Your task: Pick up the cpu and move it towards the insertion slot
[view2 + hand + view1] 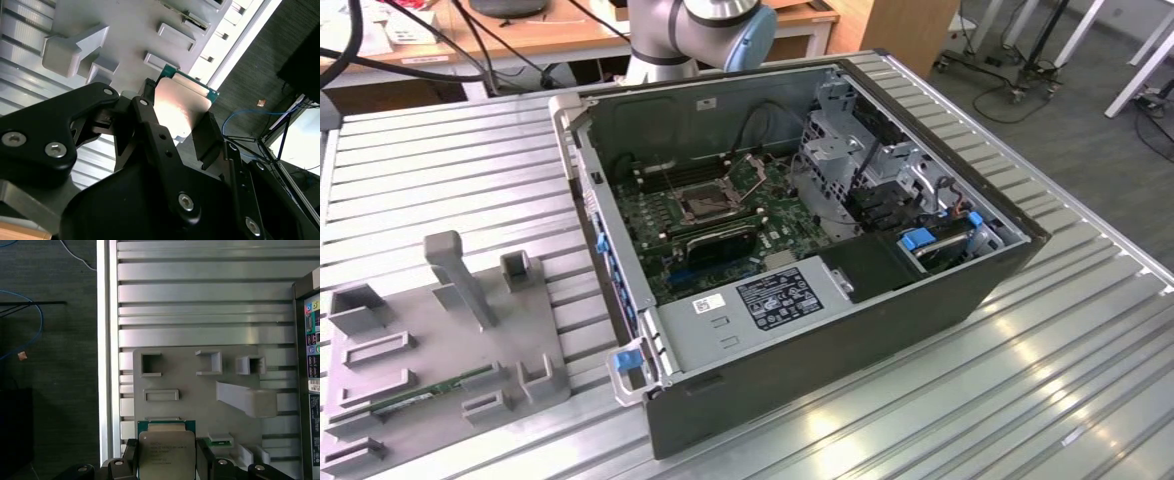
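Two black fingers (pixel 150 125) of the tool (pixel 179 104) are clamped on the cpu (pixel 182 107), one on each of two opposite edges, as you can see in both wrist views. The silvery top of the chip faces the cameras, and its green rim reaches a little past the fingertips. Below the cpu, and apart from it, lies the grey holder plate (pixel 200 395) with several square pockets and one tall post (pixel 247 400). A thin green memory stick (pixel 434 390) rests in this plate. The plate lies on the ribbed metal surface (pixel 454 150). Farther away, at the exterior view's right of the plate, the open computer case (pixel 854 330) lies on the same surface. Inside it, on the green board, you find the insertion slot (pixel 707 203), framed by a silver bracket and well apart from the plate.
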Robot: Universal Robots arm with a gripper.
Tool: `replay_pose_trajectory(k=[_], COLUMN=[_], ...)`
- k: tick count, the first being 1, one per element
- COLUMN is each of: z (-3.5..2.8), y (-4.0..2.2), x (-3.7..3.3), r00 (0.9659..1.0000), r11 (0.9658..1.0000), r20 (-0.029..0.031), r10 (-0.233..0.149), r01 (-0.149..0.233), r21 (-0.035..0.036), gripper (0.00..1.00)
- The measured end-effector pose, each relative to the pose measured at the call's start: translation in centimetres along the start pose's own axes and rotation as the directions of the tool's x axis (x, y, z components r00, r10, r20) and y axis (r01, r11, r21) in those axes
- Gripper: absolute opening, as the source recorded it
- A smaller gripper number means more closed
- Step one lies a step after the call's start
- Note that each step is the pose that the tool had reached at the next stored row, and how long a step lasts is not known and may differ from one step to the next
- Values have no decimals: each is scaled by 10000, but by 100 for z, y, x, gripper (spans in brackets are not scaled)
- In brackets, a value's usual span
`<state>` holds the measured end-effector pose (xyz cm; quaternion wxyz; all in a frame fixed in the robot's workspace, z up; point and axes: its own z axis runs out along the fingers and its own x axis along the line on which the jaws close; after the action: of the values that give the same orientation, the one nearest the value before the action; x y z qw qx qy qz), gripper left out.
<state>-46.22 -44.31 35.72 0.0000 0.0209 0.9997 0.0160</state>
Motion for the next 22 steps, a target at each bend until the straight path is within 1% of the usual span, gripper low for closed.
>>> replay_pose_trajectory(k=[4,10,22], z=[-4,-3,-3], y=[0,1,5], x=[-3,-29,-124], r00=[10000,10000,10000], r11=[10000,10000,10000], r20=[-5,-3,-3], r10=[0,0,0], r01=[0,0,0], r21=[3,2,2], gripper=[55,55,55])
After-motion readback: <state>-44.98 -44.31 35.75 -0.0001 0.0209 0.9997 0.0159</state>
